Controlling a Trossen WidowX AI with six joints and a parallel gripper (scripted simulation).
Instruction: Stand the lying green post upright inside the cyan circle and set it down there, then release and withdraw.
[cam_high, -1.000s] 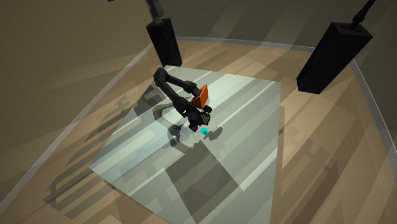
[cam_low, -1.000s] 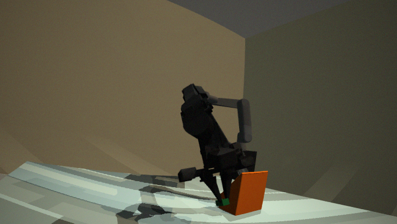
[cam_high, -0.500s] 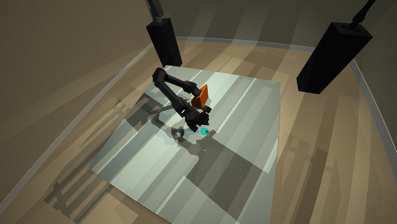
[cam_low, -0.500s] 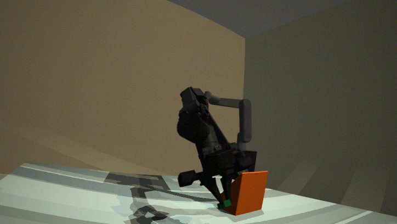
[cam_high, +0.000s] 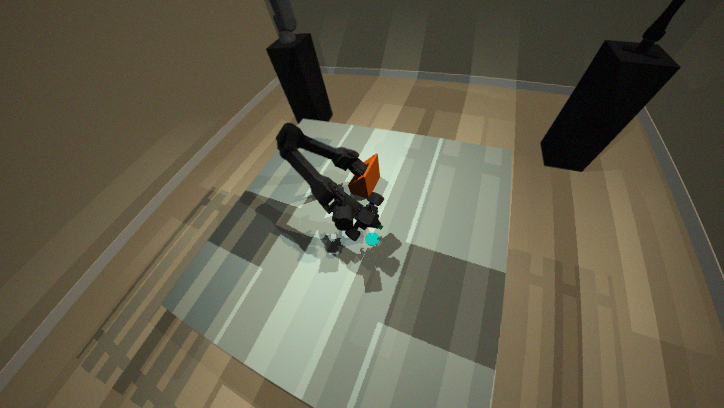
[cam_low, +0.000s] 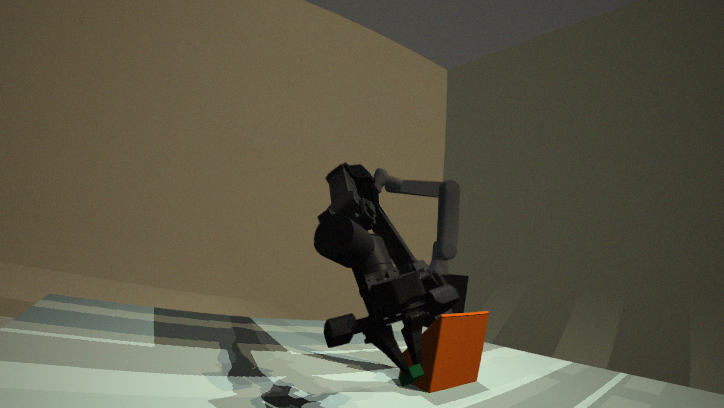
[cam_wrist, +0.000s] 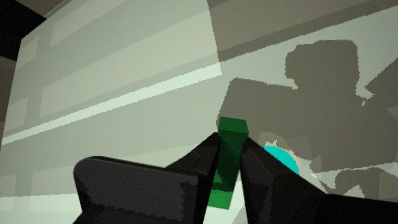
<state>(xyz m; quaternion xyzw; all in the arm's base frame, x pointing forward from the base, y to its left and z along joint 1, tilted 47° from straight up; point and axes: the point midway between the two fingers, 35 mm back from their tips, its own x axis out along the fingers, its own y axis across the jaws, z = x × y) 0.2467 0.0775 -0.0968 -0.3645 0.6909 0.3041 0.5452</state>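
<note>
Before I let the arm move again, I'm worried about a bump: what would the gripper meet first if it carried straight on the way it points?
Probably the pale tabletop, with the green post held in the gripper likely touching first; the remaining gap is unclear.

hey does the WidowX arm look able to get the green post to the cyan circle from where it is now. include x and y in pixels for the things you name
Probably yes: the fingers (cam_low: 412, 349) grip the green post (cam_low: 411, 375) (cam_wrist: 231, 155), and nothing visible stands between it and the cyan circle (cam_high: 372, 239) (cam_wrist: 283, 159) close by.
</note>
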